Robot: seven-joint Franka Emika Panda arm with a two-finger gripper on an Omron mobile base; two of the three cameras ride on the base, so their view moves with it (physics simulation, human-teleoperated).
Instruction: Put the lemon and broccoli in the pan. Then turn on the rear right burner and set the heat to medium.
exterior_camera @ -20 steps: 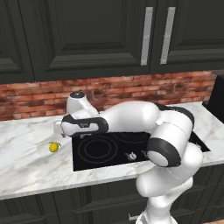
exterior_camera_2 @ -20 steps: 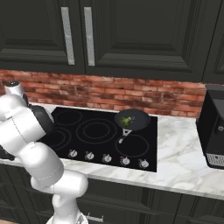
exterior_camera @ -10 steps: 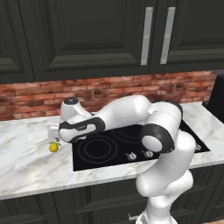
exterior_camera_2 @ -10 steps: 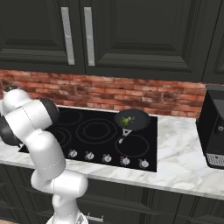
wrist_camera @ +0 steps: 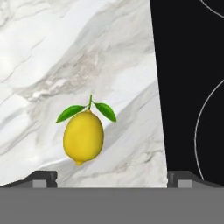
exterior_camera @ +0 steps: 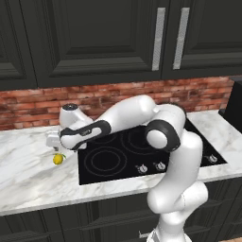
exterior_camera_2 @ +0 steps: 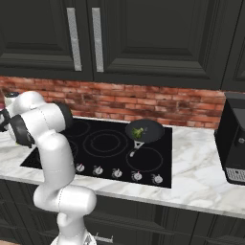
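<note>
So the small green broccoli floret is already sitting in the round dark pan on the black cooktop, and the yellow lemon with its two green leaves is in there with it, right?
Not quite. The small green broccoli floret is in the round dark pan on the black cooktop, but the yellow lemon lies on the white marble counter beside the cooktop, as the hand view shows. The open gripper hangs above it.

A home kitchen: dark cabinets [exterior_camera_2: 143, 38] hanging above a brick backsplash [exterior_camera_2: 158, 103], black cooktop [exterior_camera_2: 103, 143] sitting in marble counter [exterior_camera_2: 201, 172].
</note>
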